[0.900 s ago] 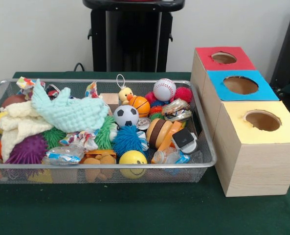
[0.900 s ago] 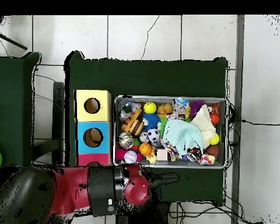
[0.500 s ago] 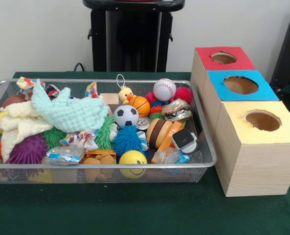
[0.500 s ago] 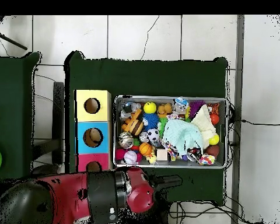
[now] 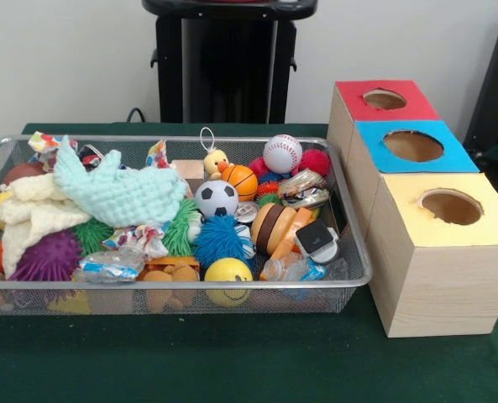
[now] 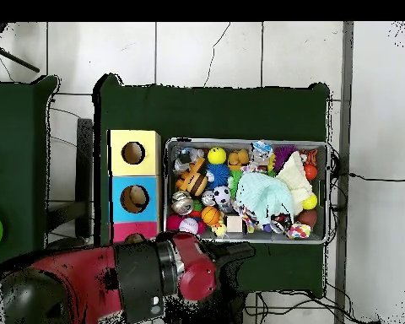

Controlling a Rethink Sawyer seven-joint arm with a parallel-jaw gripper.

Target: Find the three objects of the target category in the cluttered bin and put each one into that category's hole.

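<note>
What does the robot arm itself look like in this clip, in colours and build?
Only the overhead view shows the arm: thick rounded red shells with a wide black cylindrical band between them, bearing a small white marking. A slim black end piece projects from it; the gripper's fingers cannot be made out.

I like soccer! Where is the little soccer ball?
In the front view the soccer ball sits mid-bin, right of the mint cloth, below the basketball, above the blue spiky ball.
</note>
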